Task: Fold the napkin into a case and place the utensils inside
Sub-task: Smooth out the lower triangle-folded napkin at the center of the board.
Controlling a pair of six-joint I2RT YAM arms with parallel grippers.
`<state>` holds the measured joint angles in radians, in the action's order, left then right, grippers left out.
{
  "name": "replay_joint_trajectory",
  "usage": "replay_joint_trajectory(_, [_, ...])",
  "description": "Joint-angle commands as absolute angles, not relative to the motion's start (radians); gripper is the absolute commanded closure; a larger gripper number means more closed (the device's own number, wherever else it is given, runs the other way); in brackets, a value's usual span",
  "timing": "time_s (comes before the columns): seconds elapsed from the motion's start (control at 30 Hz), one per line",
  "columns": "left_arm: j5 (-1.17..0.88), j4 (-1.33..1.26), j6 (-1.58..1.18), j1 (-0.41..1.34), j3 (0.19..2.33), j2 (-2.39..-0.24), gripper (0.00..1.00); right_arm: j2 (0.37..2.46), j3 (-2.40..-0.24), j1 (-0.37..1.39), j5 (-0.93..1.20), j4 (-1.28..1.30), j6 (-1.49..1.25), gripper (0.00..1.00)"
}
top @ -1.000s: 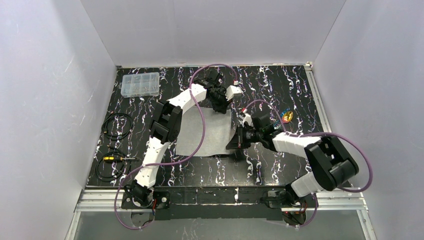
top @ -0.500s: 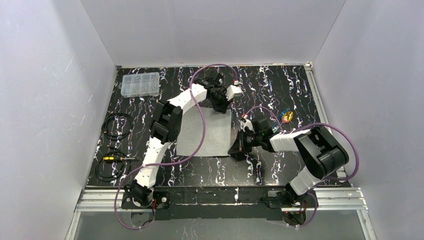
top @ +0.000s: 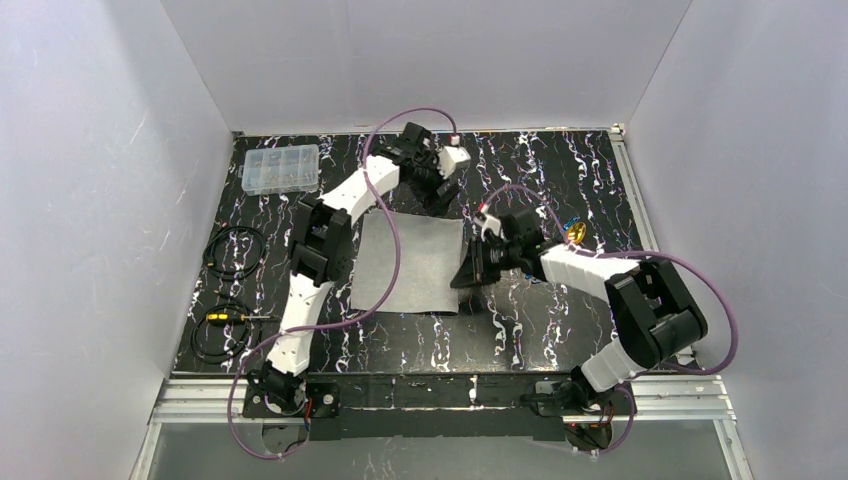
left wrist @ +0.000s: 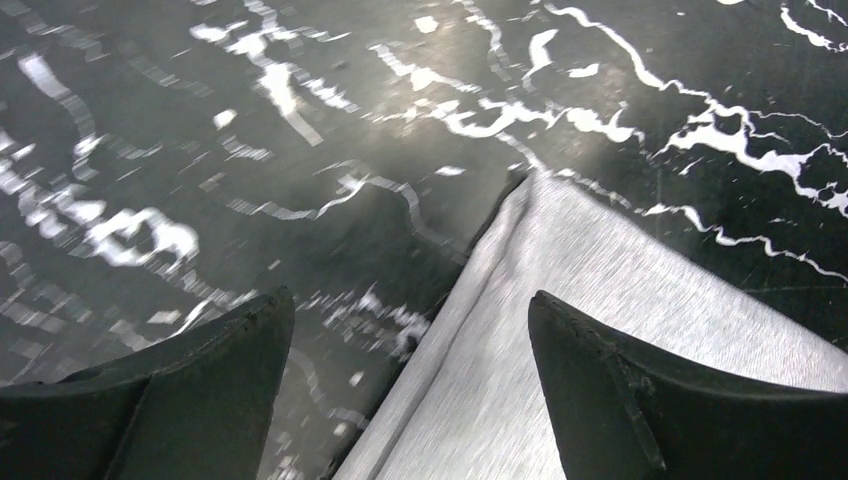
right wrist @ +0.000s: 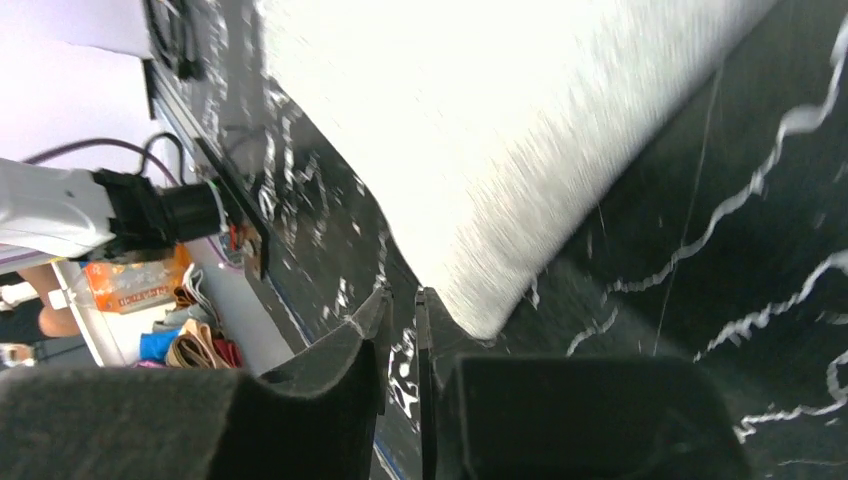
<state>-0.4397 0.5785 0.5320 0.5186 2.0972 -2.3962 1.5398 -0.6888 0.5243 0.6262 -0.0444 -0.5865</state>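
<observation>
The light-grey napkin (top: 410, 262) lies flat on the black marbled table as one layer. My left gripper (top: 440, 192) hovers just past its far right corner. In the left wrist view this gripper (left wrist: 410, 330) is open, and the napkin's corner and hem (left wrist: 600, 300) lie below the gap, not gripped. My right gripper (top: 468, 272) sits low at the napkin's right edge. In the right wrist view its jaws (right wrist: 403, 300) stand a narrow slit apart with nothing between them, and the napkin (right wrist: 480, 130) lies just beside one finger. The utensils (top: 573, 232), gold and blue, rest to the right.
A clear plastic compartment box (top: 281, 168) stands at the far left corner. Two black cable coils (top: 233, 250) (top: 220, 330) lie near the left edge. White walls close in the table on three sides.
My left gripper has opened, let go of the napkin's far corner and drawn back toward the far side. The napkin now lies flat. My right gripper's jaws have parted slightly.
</observation>
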Motion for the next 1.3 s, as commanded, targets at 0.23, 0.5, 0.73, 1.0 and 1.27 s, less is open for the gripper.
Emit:
replay_joint_trajectory(0.23, [-0.461,0.742,0.478,0.294,2.001,-2.154,0.19,1.823,-1.163,0.443,0.617,0.034,-0.528,0.86])
replay_joint_trajectory(0.5, [-0.512,0.822,0.526,0.22,2.017,-2.263,0.37,2.168,-1.419,0.42,0.603,-0.036,-0.577,0.87])
replay_joint_trajectory(0.73, [-0.534,0.841,0.603,0.214,2.008,-2.294,0.38,2.233,-1.389,0.396,0.573,-0.078,-0.601,0.89])
replay_joint_trajectory(1.0, [-0.581,0.799,0.607,0.214,2.028,-2.324,0.29,2.219,-1.382,0.393,0.581,-0.057,-0.573,0.89])
replay_joint_trajectory(1.27, [-0.557,0.778,0.612,0.237,2.028,-2.355,0.28,2.21,-1.424,0.391,0.604,0.051,-0.487,0.9])
